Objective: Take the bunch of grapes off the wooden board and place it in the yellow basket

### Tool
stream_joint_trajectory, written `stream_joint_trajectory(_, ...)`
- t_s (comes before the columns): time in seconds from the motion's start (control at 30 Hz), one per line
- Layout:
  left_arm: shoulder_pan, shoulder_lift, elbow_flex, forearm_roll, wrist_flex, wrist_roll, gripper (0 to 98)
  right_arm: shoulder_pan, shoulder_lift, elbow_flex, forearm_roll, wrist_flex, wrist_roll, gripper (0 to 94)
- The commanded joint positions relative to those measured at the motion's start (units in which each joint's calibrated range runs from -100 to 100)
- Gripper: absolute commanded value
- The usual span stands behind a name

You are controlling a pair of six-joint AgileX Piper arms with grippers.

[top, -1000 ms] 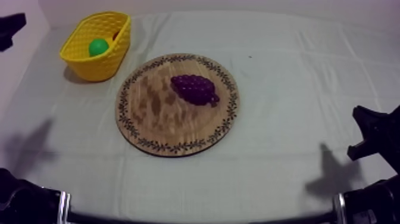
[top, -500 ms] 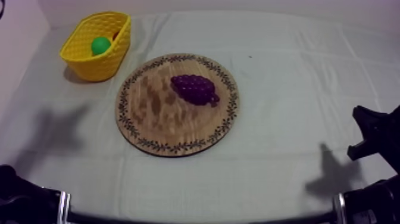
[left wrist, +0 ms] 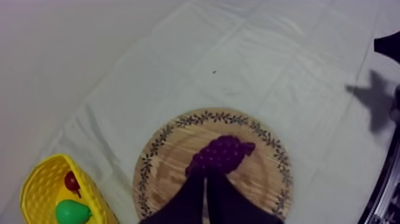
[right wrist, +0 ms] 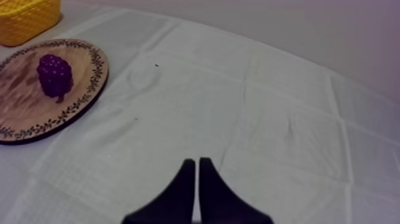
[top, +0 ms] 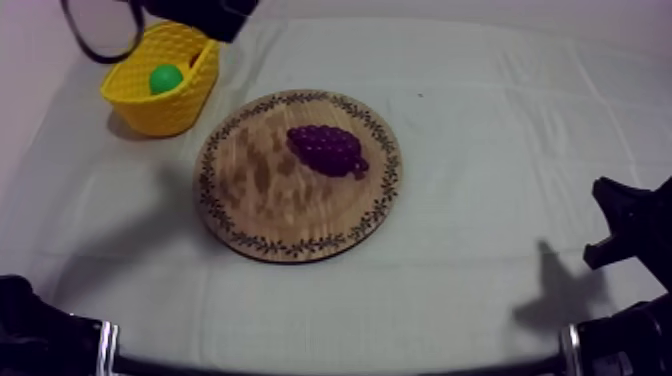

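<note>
Left gripper (left wrist: 205,174), fingers pressed together on nothing, hangs above the wooden board (left wrist: 265,179), aimed at the bunch of grapes (left wrist: 220,154) lying near the board's middle. I judge this to be the approach, with nothing grasped yet. Next I must spread the fingers, descend and straddle the bunch. The yellow basket (left wrist: 37,189) stands just beside the board. My right gripper (right wrist: 197,162) is closed and well apart from it.

Table (top: 480,150) holds wooden board (top: 250,190) and, seemingly apart, yellow basket (top: 165,112).

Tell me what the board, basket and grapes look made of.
The board looks wooden: streaked grain, matte. The basket is likely moulded plastic: uniform yellow lattice wall. The grapes are probably plastic or rubber: evenly purple, bumpy.
</note>
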Motion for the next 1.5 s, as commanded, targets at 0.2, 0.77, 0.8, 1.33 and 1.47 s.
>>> stream_joint_trajectory(0.2,1.0,9.3,-1.1,-0.08,-2.1,-0.5,0.0,0.0,0.0,0.0,0.0,0.0,0.0,0.4)
stream_joint_trajectory(0.77,0.3,19.2,-5.3,0.94,-3.2,-1.9,15.0,0.0,0.0,0.0,0.0,0.0,0.0,0.4)
stream_joint_trajectory(0.8,0.1,19.5,-5.7,0.95,-3.1,-1.7,20.7,0.0,0.0,0.0,0.0,0.0,0.0,0.4)
stream_joint_trajectory(1.33,-0.4,20.3,-5.4,2.89,2.7,-4.5,94.9,0.0,0.0,0.0,0.0,0.0,0.0,0.4)
stream_joint_trajectory(1.47,-0.3,20.5,-4.2,3.08,1.5,-5.5,95.9,0.0,0.0,0.0,0.0,0.0,0.0,0.4)
